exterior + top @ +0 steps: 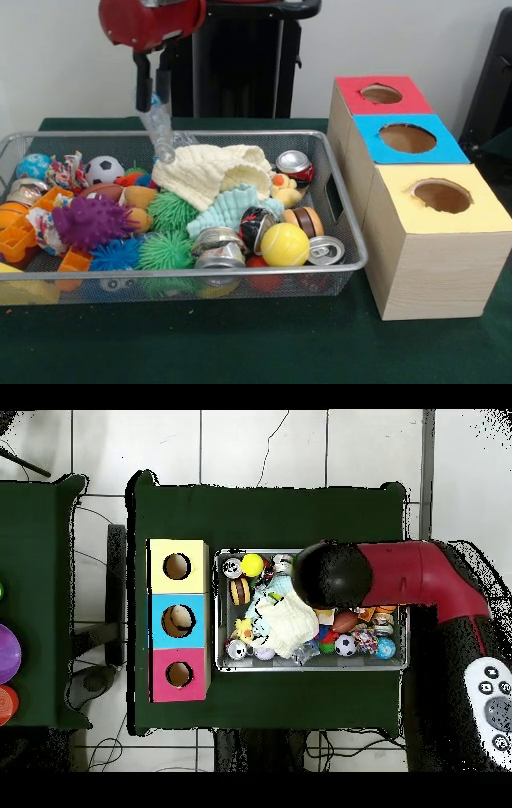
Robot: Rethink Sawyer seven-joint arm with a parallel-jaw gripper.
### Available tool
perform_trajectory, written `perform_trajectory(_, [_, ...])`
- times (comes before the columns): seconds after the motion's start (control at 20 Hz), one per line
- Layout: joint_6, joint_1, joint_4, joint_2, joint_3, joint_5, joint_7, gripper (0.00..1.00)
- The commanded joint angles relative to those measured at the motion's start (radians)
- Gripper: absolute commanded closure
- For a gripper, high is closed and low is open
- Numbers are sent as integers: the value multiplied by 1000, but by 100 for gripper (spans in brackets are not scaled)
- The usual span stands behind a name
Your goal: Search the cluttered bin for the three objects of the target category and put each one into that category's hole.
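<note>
The gripper [152, 102] hangs above the far side of the bin [344, 210], its two black fingers [142, 84] set narrow and pinching the top of a clear plastic bottle [160, 128], which dangles down to the cream cloth [212, 172]. The blue-topped box sits just beside the bin's end, between the red and yellow boxes, and its hole [407, 138] is open

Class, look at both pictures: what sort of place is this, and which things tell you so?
Probably a robotics lab set up for a sorting test. A red robot arm reaches over a wire bin of jumbled toys and cans on a green-covered table, beside three wooden boxes with holes in their coloured tops.
</note>
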Motion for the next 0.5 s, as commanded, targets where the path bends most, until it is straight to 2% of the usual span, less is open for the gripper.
perform_trajectory(0.05, [107, 63, 13, -37, -69, 80, 276, 100])
perform_trajectory(0.5, [137, 138, -8, -60, -105, 191, 302, 100])
